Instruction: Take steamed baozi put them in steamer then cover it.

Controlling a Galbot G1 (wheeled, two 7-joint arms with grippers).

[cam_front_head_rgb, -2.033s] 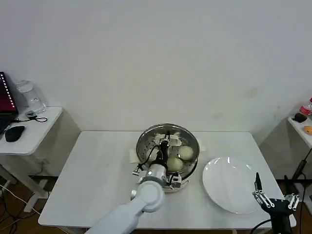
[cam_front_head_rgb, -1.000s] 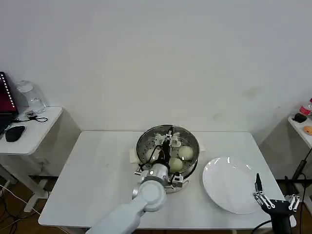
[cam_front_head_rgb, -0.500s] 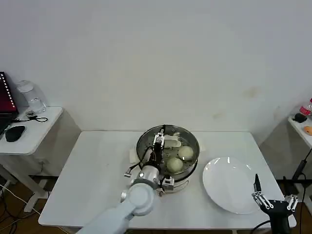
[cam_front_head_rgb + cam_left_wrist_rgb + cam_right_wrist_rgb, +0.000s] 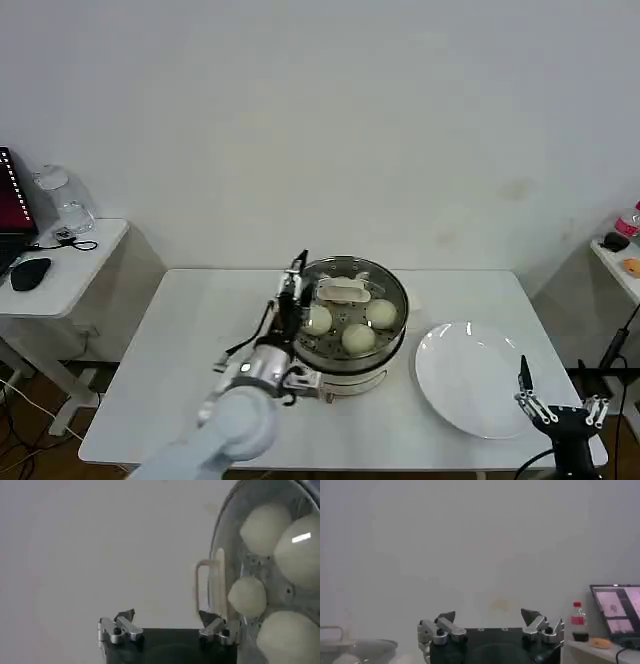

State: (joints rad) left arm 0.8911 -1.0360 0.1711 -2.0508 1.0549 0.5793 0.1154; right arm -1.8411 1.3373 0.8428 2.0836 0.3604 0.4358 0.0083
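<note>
Left end effector [image 4: 296, 272] just beside the steamer's [image 4: 344, 352] left rim, raised a little above it, fingers spread and empty; seen from the left wrist as two parted tips with bare wall [image 4: 190, 350] between them and the pot's edge off to one side. Steamer at the table's middle, three steamed baozi [image 4: 359, 337] plainly visible on the tray, a fourth apparently under the handle. Cover [image 4: 343, 291] seemingly seated on the pot already, its clear glass hard to make out from the head camera, pale oblong handle lying crosswise over the far half, long axis running left to right; from the left wrist a curved glass dome over the buns [image 4: 248, 596] with the handle [image 4: 209, 590] standing up near the rim. Cover thus to the right of the left end effector, close by. Right end effector [image 4: 540, 404] parked open at the table's near right corner, beside the white plate [image 4: 470, 385], well apart from the steamer. Left arm clearly the nearer one for any final nudge of the lid
</note>
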